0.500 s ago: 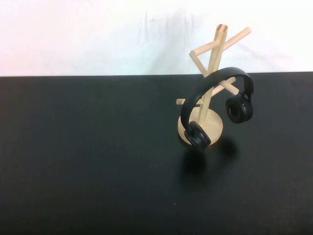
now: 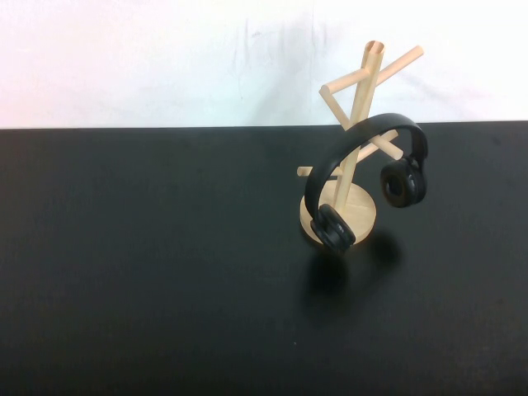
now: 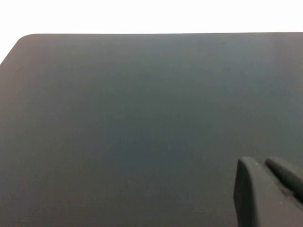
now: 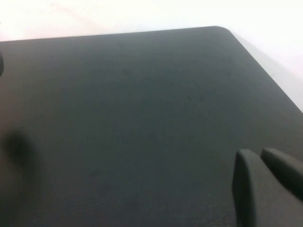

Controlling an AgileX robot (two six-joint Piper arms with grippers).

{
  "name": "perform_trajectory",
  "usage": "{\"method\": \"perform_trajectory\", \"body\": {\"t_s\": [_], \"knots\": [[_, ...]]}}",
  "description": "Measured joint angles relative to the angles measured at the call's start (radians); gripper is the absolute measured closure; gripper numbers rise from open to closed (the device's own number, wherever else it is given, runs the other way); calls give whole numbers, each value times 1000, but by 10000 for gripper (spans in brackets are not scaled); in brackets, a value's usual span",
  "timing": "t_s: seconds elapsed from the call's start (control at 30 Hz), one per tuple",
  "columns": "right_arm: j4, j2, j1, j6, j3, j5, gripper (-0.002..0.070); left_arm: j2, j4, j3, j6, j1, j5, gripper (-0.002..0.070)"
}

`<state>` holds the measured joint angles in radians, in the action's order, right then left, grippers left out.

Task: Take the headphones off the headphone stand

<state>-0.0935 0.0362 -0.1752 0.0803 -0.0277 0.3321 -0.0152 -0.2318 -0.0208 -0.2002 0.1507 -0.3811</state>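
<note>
Headphones untouched on the stand, nothing moved in the last half second.

The headphones (image 2: 364,177) hang on the stand (image 2: 351,157) right of centre. Left gripper (image 3: 267,189) and right gripper (image 4: 265,182) hover over bare table (image 2: 148,272); their spread is unclear. Removal hasn't begun.

No text, label, brand, number or sign can be read on the headphones (image 2: 365,177), the stand (image 2: 356,124) or the tabletop (image 2: 148,264).
</note>
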Motion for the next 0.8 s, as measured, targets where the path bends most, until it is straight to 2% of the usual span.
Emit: {"method": "perform_trajectory", "body": {"t_s": [0.6,0.7,0.8], "knots": [[2,0,0,2,0,-61,679,0,0,0,0,0,0,673],[2,0,0,0,0,-120,679,0,0,0,0,0,0,673],[2,0,0,0,0,-260,679,0,0,0,0,0,0,673]]}}
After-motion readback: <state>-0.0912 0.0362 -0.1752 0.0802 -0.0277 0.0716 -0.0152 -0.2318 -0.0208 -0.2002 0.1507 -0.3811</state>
